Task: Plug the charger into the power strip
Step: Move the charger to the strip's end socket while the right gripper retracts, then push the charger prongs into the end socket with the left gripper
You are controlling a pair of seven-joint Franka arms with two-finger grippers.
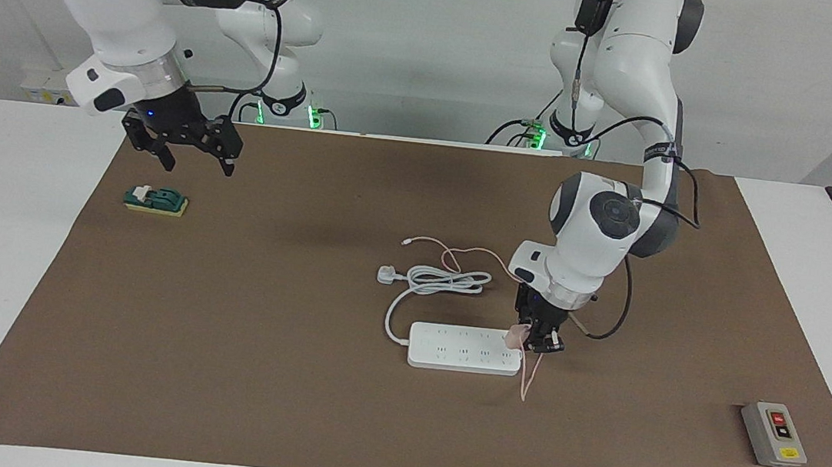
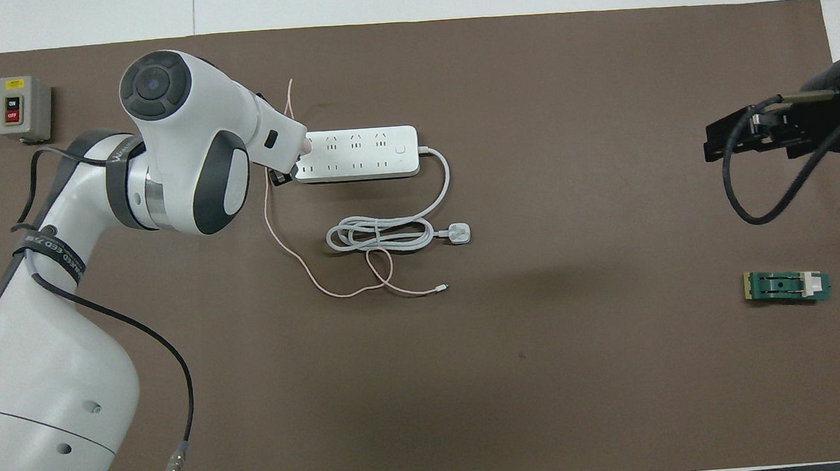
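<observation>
While the left arm leans over the middle of the brown mat, the scene reads as follows.

Left tool: lower centre of the facing view, clamped tight on the charger, poised over the power strip's end toward the left arm's side of the desk.
Charger: small pale-pink cube held in the left tool's grip, at the strip's end socket area; whether its pins are in a socket cannot be told.
Charger cable: thin pink line hanging from the cube past the strip's end, then looping across the mat to cross the white coil.
Power strip: long white bar lying flat at mid-frame in both views; its thick white cord is coiled just beside it, nearer the robots, ending in a white three-pin plug.
Right tool: upper left of the facing view, raised, fingers spread wide and holding nothing, above the mat's edge near a green block.
Grey button box: lower right of the facing view, well apart from the strip.
Desk: white, covered by the brown mat.
</observation>
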